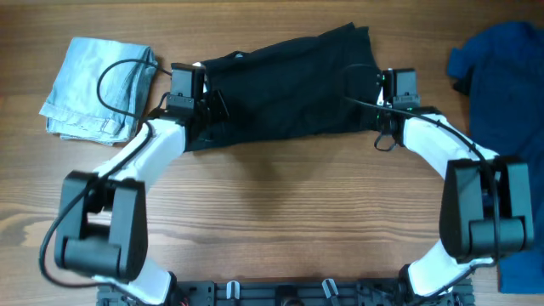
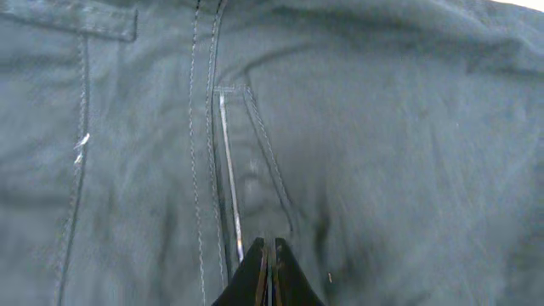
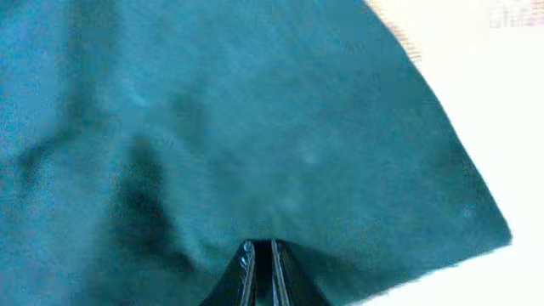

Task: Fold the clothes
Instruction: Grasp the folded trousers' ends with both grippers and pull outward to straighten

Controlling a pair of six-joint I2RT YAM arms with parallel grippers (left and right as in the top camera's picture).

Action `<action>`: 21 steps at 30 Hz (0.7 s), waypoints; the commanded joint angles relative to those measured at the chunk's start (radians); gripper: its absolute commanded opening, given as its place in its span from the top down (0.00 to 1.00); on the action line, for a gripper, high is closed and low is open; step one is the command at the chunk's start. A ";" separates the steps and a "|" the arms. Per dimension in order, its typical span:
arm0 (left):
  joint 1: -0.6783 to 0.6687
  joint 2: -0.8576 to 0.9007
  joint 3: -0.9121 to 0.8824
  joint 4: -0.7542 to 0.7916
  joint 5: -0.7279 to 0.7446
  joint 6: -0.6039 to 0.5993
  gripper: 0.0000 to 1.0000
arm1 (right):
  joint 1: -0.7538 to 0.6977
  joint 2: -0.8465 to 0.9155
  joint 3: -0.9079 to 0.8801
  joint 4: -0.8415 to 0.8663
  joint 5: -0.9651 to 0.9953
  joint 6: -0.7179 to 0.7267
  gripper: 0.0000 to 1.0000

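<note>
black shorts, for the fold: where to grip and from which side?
Pinch the black shorts at their two short ends, one gripper per end, each coming in from its own side. They lie flat and stretched sideways across the table, so the ends are the free edges. The left gripper is shut on nothing above the cloth, and the right gripper looks shut on cloth there.

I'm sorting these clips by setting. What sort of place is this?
Probably a robotics lab or test bench, not a home: a left arm and right arm stand at a wood-grain table, with garments laid out on it: black shorts, a folded pale denim piece and a blue garment.
</note>
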 commanded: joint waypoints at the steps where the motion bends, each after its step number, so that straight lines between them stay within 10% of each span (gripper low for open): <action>1: -0.002 -0.109 0.002 -0.055 0.012 -0.007 0.96 | -0.004 0.011 -0.009 -0.005 0.010 -0.017 0.96; 15: 0.163 -0.269 0.002 -0.387 -0.197 -0.168 0.96 | -0.012 -0.387 0.070 -0.243 0.050 -0.017 0.86; 21: 0.195 -0.213 0.002 -0.409 -0.109 -0.168 0.73 | -0.013 -0.449 0.069 -0.246 0.043 -0.017 0.75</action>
